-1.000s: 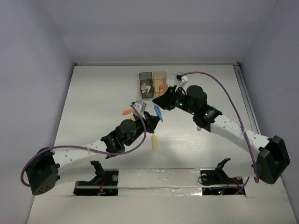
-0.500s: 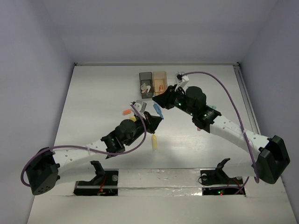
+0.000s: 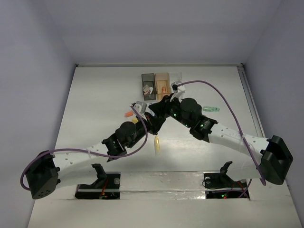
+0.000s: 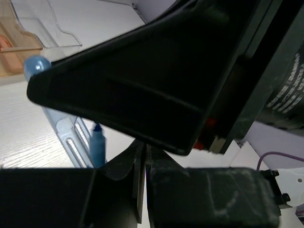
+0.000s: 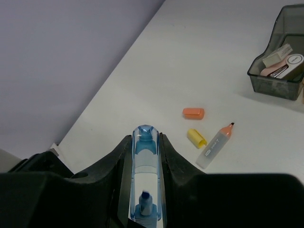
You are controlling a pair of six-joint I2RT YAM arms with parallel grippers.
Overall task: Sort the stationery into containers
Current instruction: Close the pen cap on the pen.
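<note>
White table point(image 3: 95, 95), lilac walls. Right gripper point(image 5: 145, 141) is clamped narrowly on the blue marker point(image 5: 145, 183), held lengthwise between its fingers above mid-table, just near of the dark grey bin point(image 5: 273, 83), which holds erasers. Left gripper point(image 4: 142, 156) is fully closed and empty, right beside it. Orange bin point(image 3: 163, 84) and clear bin point(image 4: 47, 23) sit to the right. Orange cap point(image 5: 193, 112), yellow cap point(image 5: 196, 137) and orange marker point(image 5: 216, 145) lie left of centre. Yellow marker point(image 3: 156, 144) lies nearer, mint marker point(image 3: 210, 109) right.
</note>
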